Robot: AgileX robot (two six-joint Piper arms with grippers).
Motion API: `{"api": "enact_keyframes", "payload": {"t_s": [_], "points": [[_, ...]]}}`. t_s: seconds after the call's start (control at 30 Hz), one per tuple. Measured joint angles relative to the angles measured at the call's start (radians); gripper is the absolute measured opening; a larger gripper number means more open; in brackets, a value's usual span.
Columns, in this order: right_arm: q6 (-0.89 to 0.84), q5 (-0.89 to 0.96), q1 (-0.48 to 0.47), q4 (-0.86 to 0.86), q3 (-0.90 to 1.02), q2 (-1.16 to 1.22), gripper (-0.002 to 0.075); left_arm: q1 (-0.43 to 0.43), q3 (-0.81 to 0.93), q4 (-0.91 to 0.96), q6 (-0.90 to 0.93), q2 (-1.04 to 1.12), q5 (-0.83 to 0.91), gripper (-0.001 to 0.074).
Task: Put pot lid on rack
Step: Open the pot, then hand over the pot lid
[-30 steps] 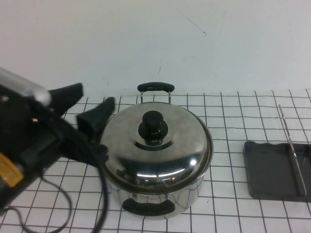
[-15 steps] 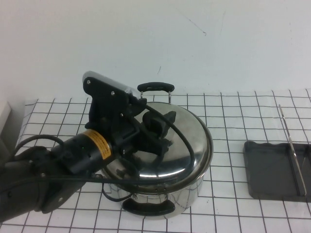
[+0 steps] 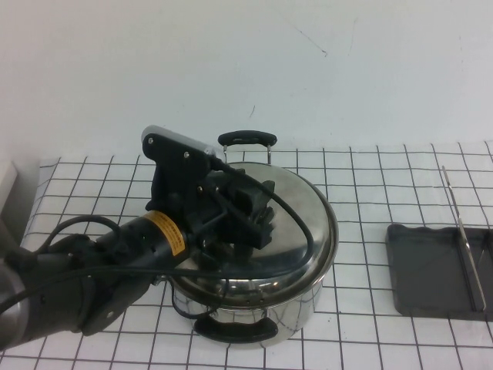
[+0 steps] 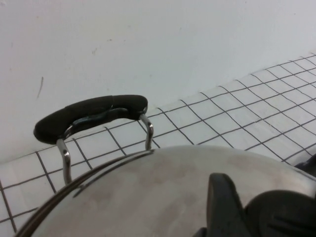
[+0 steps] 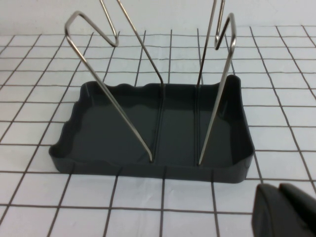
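Observation:
The pot lid (image 3: 304, 231), a polished steel dome, sits on the pot (image 3: 296, 312). My left gripper (image 3: 253, 212) is over the lid's centre, its fingers on either side of the black knob (image 4: 284, 212), which it hides in the high view. In the left wrist view one finger (image 4: 222, 202) presses against the knob above the lid (image 4: 148, 192). The rack (image 3: 427, 270), a dark grey tray with a wire frame (image 3: 462, 239), lies at the right. My right gripper (image 5: 284, 210) is shut and empty, just in front of the rack (image 5: 123, 123).
The pot has a black handle at the far side (image 3: 246, 139), also in the left wrist view (image 4: 91, 116), and one at the near side (image 3: 235, 330). A white wall runs behind the gridded table. A pale object (image 3: 6, 185) sits at the left edge.
My left arm swung in from the left over the pot. Its open fingers came down around the lid's knob and closed onto it. The lid and rack have not moved.

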Motion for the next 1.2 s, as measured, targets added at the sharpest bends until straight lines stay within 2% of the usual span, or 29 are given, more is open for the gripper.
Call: {"api": "enact_keyframes", "payload": {"t_s": [0.27,0.53,1.0,1.07,1.2], "points": [[0.0,0.0,0.0,0.0,0.0,0.0,-0.0003,0.0,-0.047,0.102,-0.043,-0.065,0.027,0.0318],[0.0,0.0,0.0,0.0,0.0,0.0,-0.0003,0.0,-0.093,0.162,-0.227,-0.209,-0.131,0.0318],[-0.01,-0.007,0.0,0.0,0.0,0.0,-0.0003,0.0,-0.093,0.264,-0.315,-0.159,-0.165,0.0318],[0.053,-0.035,0.0,0.086,0.002,0.0,-0.0003,0.0,-0.093,0.293,-0.33,-0.158,-0.174,0.0318],[0.266,-0.145,0.0,0.52,0.002,0.0,-0.0003,0.0,-0.093,0.327,-0.34,-0.158,-0.232,0.0318]]}}
